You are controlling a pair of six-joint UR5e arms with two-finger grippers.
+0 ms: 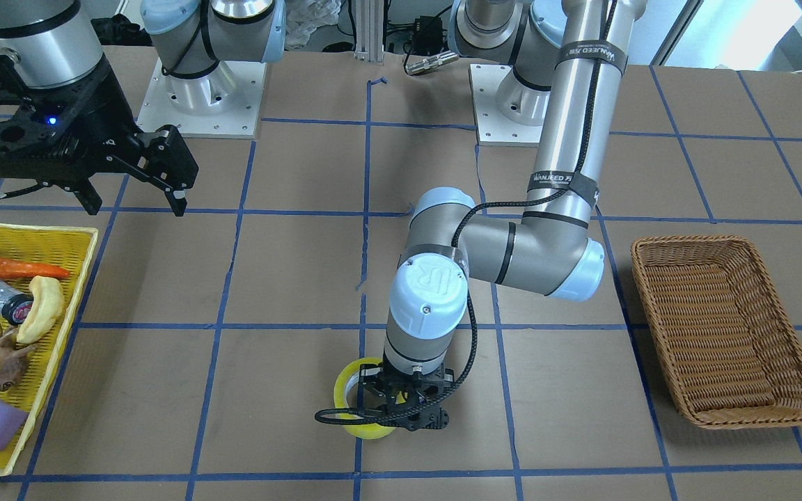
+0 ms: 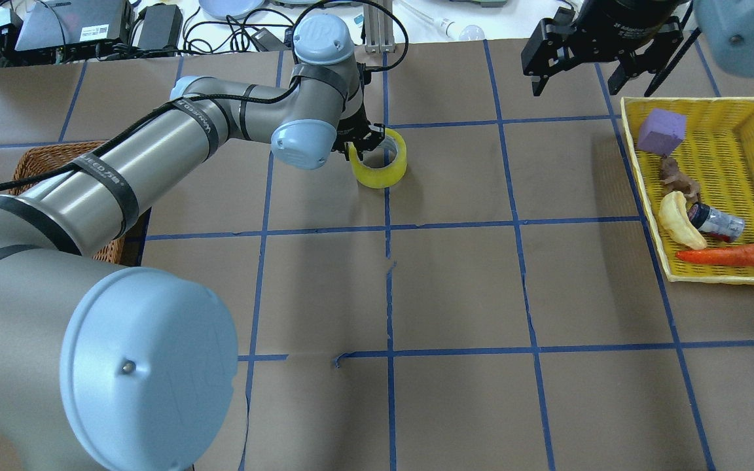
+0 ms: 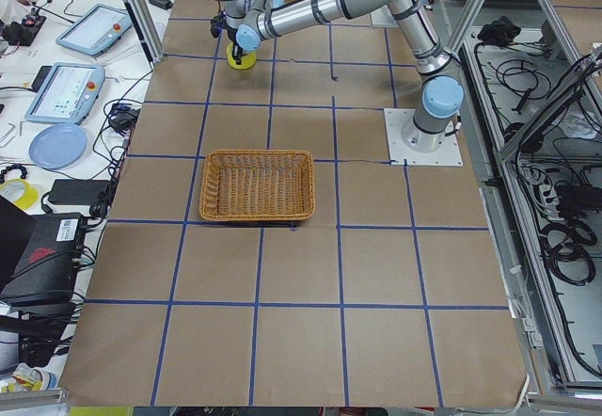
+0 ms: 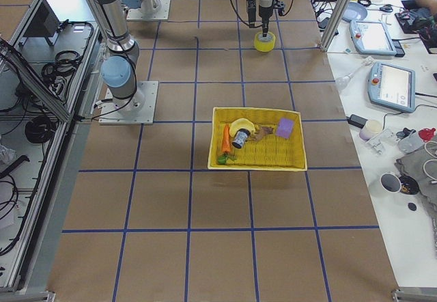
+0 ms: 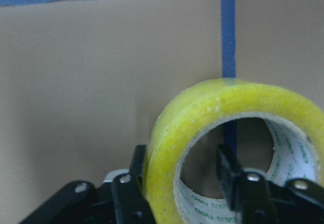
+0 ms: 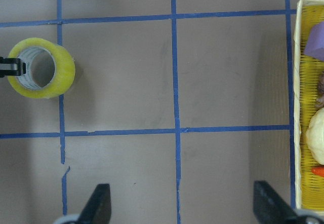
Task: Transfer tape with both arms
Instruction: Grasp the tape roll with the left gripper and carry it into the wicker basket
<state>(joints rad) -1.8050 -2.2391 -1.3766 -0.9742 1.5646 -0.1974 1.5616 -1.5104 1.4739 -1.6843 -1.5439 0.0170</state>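
The yellow tape [image 2: 383, 173] lies flat on the table, hole up, on a blue grid line at the far middle; it also shows in the front view [image 1: 342, 386]. My left gripper [image 2: 364, 140] points down onto it. In the left wrist view one finger [image 5: 135, 176] is outside the ring's wall [image 5: 212, 102] and the other [image 5: 230, 176] is inside the core, so the jaws are closed on the wall. My right gripper [image 1: 133, 188] hangs open and empty above the table, well off to the side; its wrist view shows the tape [image 6: 63, 74] far away.
A yellow basket [image 2: 698, 104] with a carrot [image 2: 720, 255], a banana, a small bottle and a purple block [image 2: 662, 131] stands under the right arm's side. A brown wicker basket [image 1: 721, 327] stands on the left arm's side.
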